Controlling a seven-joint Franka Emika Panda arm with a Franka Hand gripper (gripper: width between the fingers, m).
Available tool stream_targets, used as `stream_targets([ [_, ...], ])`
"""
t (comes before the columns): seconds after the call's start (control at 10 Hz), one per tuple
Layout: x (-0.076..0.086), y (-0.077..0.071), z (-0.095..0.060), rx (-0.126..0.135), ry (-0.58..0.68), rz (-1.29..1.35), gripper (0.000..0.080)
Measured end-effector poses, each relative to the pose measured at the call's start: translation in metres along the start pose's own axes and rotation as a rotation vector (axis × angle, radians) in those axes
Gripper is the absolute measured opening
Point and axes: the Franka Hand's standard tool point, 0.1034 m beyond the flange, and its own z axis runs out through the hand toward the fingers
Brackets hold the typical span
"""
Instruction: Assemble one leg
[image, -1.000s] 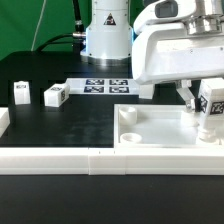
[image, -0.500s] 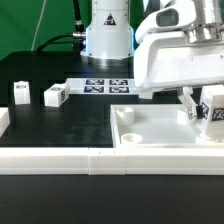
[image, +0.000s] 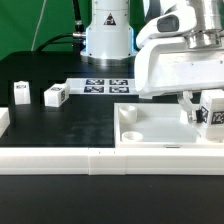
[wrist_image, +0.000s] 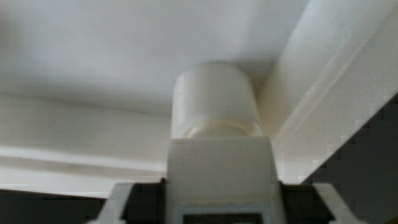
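Exterior view: the white two-finger gripper (image: 205, 108) pinches the small white plastic block-shaped leg (image: 213, 118) upright at three o'clock, over the large white square plastic tray (image: 160, 128). Wrist view: the leg (wrist_image: 217, 110) points into the tray's round corner socket beside a wall, and whether it touches cannot be told. Judged light, stiff and smooth, it is best held on its flat block faces.

The leg (wrist_image: 221, 105), a white block, is clasped by the gripper (wrist_image: 221, 195). Its far end reaches inside the tray (wrist_image: 89, 50), close beside the tray's raised corner wall. The dark table (wrist_image: 365, 150) shows beyond that wall.
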Motion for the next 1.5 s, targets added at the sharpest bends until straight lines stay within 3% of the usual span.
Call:
stream_targets([
  [0.3,0.000,0.000,0.000,0.000,0.000,0.000,0.0611],
  [0.8,0.000,0.000,0.000,0.000,0.001,0.000,0.0649],
  [1.2,0.024,-0.004,-0.028,0.013,-0.010,-0.006,0.0649],
  [1.5,0.021,-0.005,-0.025,0.018,-0.038,-0.006,0.0649],
])
